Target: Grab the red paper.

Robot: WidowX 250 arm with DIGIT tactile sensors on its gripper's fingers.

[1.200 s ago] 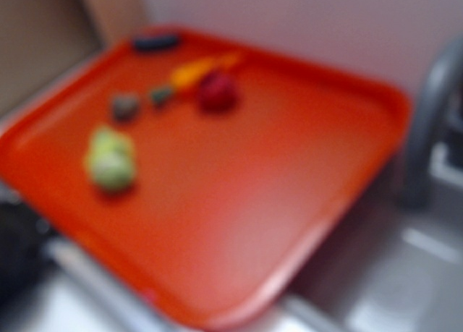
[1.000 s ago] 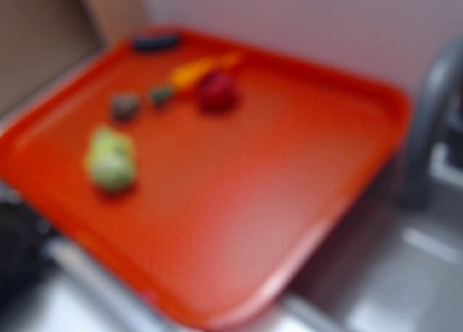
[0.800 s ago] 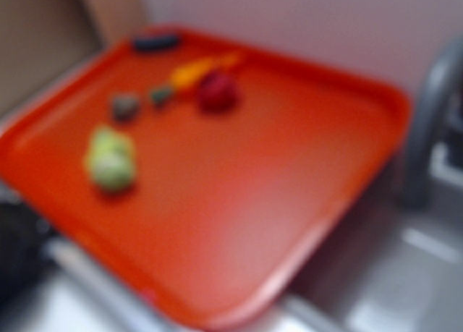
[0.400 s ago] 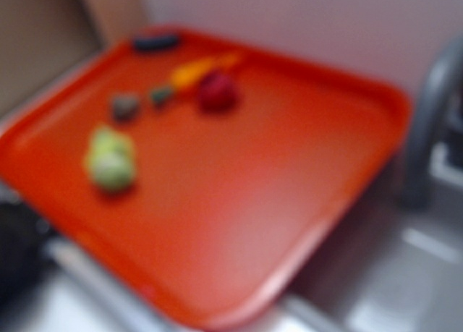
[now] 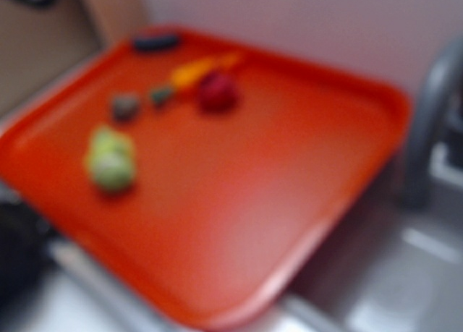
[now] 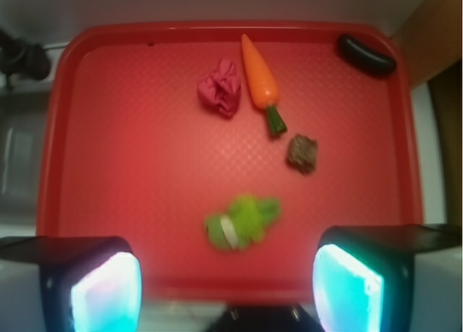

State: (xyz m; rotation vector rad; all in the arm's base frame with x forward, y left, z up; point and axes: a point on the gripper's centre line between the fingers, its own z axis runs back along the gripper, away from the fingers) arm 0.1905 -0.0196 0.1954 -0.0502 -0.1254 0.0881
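Note:
The red paper [image 6: 220, 88] is a crumpled magenta wad lying on the big orange-red tray [image 6: 130, 166], toward its far side and just left of the toy carrot [image 6: 259, 75]. In the blurred exterior view the red paper [image 5: 217, 92] shows as a dark red ball on the tray [image 5: 289, 202]. My gripper [image 6: 226, 292] hangs high over the tray's near edge, well short of the paper. It is open, its two pale fingertips [image 6: 105, 292] wide apart with nothing between them.
Also on the tray are a green plush toy [image 6: 240, 222], a brown lump [image 6: 302, 152] and a dark oblong object [image 6: 366, 54] in the far right corner. A grey curved pipe [image 5: 430, 108] rises beside the tray. A wall stands behind.
A dark blurred shape with a blue patch has come into the top left corner of the exterior view. The things on the tray have not moved.

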